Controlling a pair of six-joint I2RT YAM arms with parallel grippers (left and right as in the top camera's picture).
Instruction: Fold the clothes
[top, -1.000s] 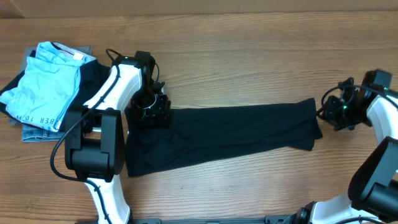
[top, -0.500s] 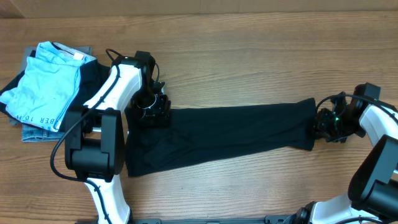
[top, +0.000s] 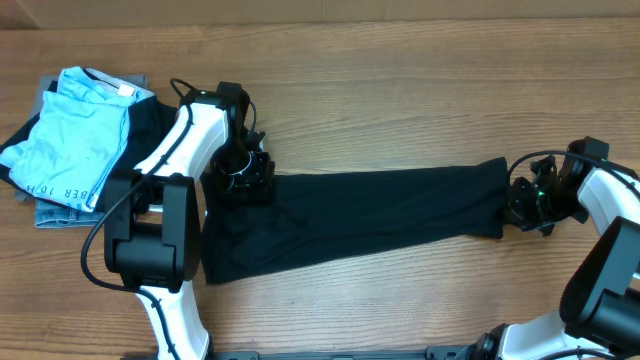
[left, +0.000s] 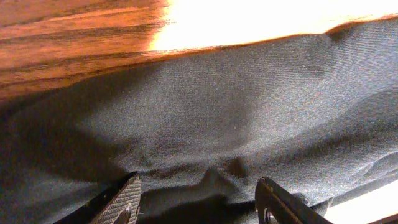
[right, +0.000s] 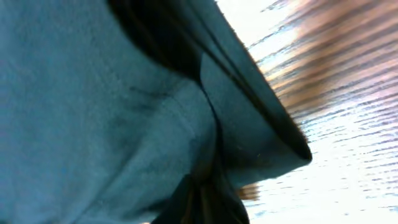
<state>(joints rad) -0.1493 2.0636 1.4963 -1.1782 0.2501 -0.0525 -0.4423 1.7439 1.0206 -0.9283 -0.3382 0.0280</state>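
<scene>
1. The black T-shirt lies across the middle of the wooden desk as one long, flat band, reaching from beside the left arm to the right arm.
2. The band is widest at its left end and narrows towards the right, so its lower edge slants upward from left to right.
3. The cloth is plain, matte and thin, with no print showing. Only faint creases mark it, mostly near the left end.
4. The left pincer sits on the shirt's upper left corner.
5. In the left wrist view the left pincer is released. Its two fingers stand well apart on the fabric, and a small soft ridge of cloth rises between them without filling the gap.
6. The right pincer is at the shirt's narrow right end.
7. In the right wrist view the right pincer is clenched on the edge of the shirt. The fabric draws into folds towards the grip, and a seam and stacked layers show at the edge above the bare desk.
8. At the far left of the desk, apart from the shirt, a light blue folded garment with dark lettering tops a small pile, and a denim-like piece shows beneath it.
</scene>
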